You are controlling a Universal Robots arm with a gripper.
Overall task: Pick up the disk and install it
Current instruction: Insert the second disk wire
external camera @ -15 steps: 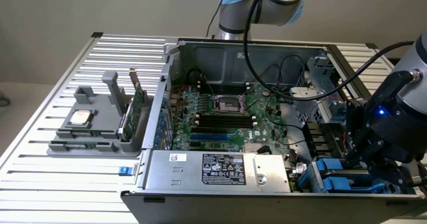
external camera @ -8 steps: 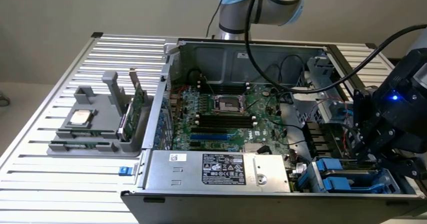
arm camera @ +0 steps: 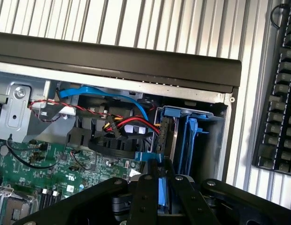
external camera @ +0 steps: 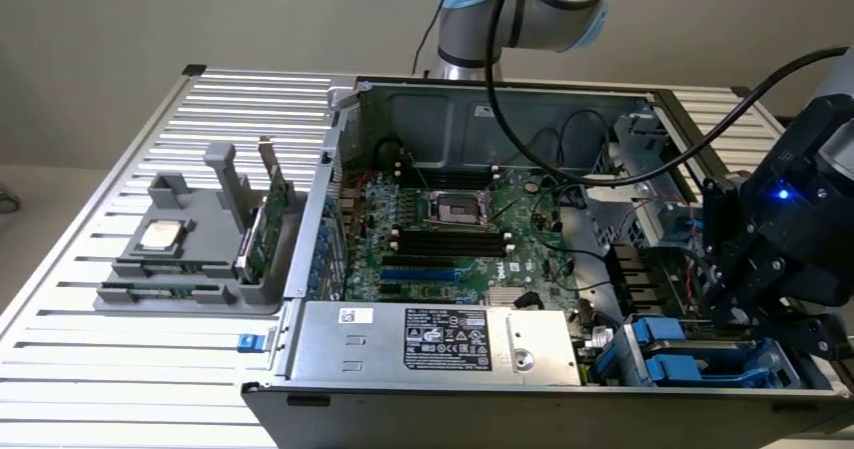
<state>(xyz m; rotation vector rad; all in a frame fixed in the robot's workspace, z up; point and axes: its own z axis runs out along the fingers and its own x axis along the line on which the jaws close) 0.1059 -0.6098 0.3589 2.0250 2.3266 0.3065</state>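
One claw [arm camera: 160, 180] nearly closed, pinching disk [arm camera: 160, 185] by blue bracket edge (near case [arm camera: 136, 65] corner bay).

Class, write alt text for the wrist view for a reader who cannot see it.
A black robot gripper clamps the blue plastic carrier bracket of a disk standing on edge in the blue drive bay of an open computer case. Beside it lie a green motherboard and red and blue cables.

The disk [arm camera: 160, 185] (blue carrier edge alone visible) is mostly hidden between the black jaws.
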